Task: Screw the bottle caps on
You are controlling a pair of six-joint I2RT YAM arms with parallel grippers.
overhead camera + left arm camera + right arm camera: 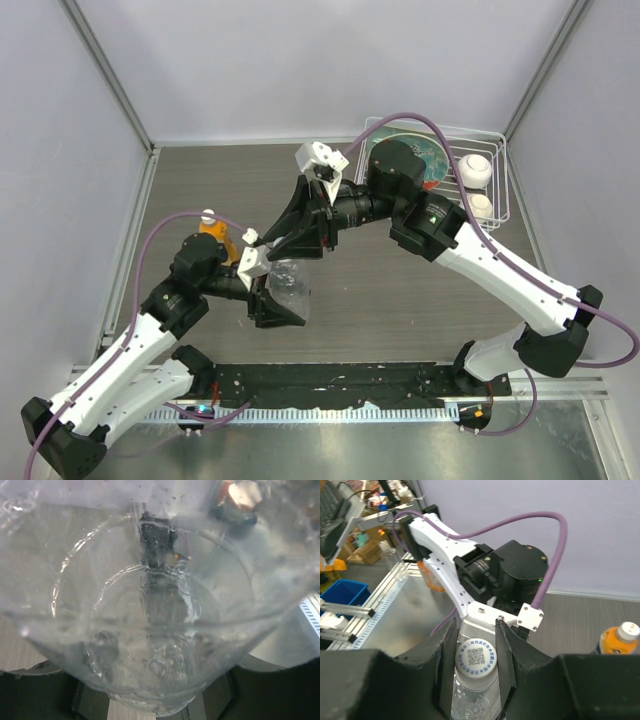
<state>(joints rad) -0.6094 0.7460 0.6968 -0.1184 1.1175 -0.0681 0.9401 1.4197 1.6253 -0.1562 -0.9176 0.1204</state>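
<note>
The clear, colourless plastic bottle [290, 281], its thin wall crumpled and glinting, sits off the table near the middle, its body clasped in the left gripper [279, 303]; whether it is upright or tilted cannot be told. Its small round white plastic cap [476, 658], printed on top with a blue ring and a square code, sits on the neck, pinched between the 2 black fingers of the right gripper [476, 628]. The shorter plastic bottle of orange liquid [217, 238] stands upright on the table just behind and left, apart from the clear 1, with its pale cream cap [630, 629] already on its neck.
</note>
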